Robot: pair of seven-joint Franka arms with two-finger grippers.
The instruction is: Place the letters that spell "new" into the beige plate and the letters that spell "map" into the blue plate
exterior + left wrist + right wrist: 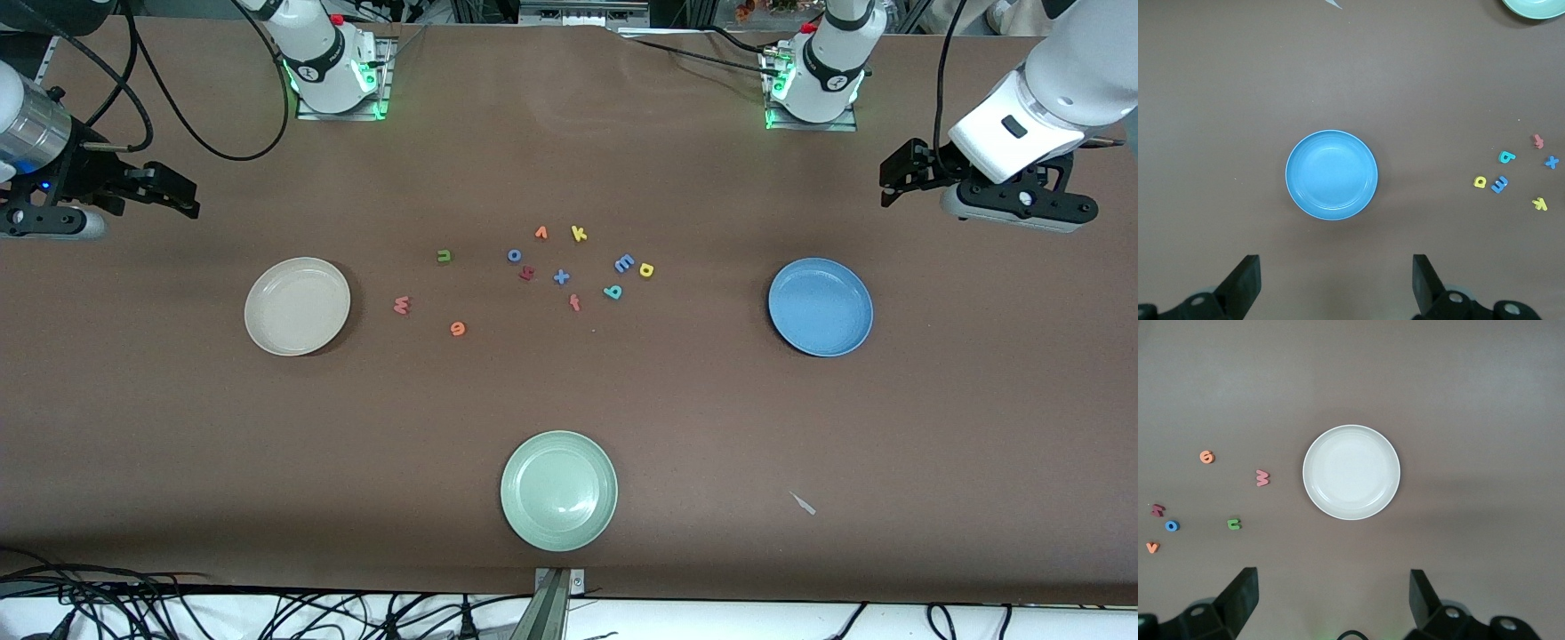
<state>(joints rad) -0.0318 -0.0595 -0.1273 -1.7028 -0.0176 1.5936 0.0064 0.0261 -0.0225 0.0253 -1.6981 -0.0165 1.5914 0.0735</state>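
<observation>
The left gripper (892, 178) hangs above the table's edge at the left arm's end, jaws spread wide and holding nothing. The right gripper (182, 191) hangs the same way above the edge at the right arm's end, wide open and empty. Both arms wait, well clear of the letters.

In the left wrist view the two fingers (1245, 283) frame the blue plate (1331, 175), which lies bare toward the left arm's end of the table. That view also catches the yellow looped letter (1479, 181), the light blue m (1499, 184) just beside it and the teal looped letter (1505, 157), plus a rim of the pale green plate (1537, 8). The right wrist view shows none of these. Its fingers (1241, 597) frame the bare beige plate (1351, 472), with the pinkish-red w (1262, 477), the orange e (1207, 457) and the green n (1234, 524) near it.

Only the front view takes in both plates and the whole scatter together. The letters sit mid-table between the plates, none on a plate. Among them lie a yellow k (579, 234), an orange v (540, 233), a blue o (514, 255), a dark red h (526, 274), a blue x (561, 276) and a red f (575, 303). The pale green plate stands near the table edge closest to the front camera. A small pale scrap (803, 503) lies beside it, toward the left arm's end. Nothing lies between either gripper and its plate.
</observation>
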